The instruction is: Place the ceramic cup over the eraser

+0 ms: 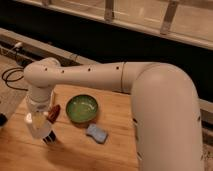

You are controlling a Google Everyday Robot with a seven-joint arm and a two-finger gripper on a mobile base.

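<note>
One thing, as far as I am making it out, is showing as a small, dark red-brown rounded shape with a glossy skin. It is sitting toward the left of the wooden surface (75,155), right against the pale housing above the pincer. Whether it is being gripped or only lying beside that housing, I cannot tell.

The pincer (49,139) is pointing straight down at the left of the surface, its dark lower end hanging close to the warm, grained wood. I cannot tell whether it is apart or together.

The eraser (97,133) is lying flat to the right of the pincer, apart from the cup. It is a pale blue oblong with softened corners and a matte, slightly spongy face.

Just behind the eraser, the round green ceramic cup is sitting, shallow and smooth, its glazed inside catching the light.

The arm (165,115) is sweeping in from the right foreground, a thick, smooth white shell that is covering the right side of the surface and bending down to the pincer.

Black cables (11,75) are looping on the grey floor at the far left, and a dark ledge (35,47) is running behind.
</note>
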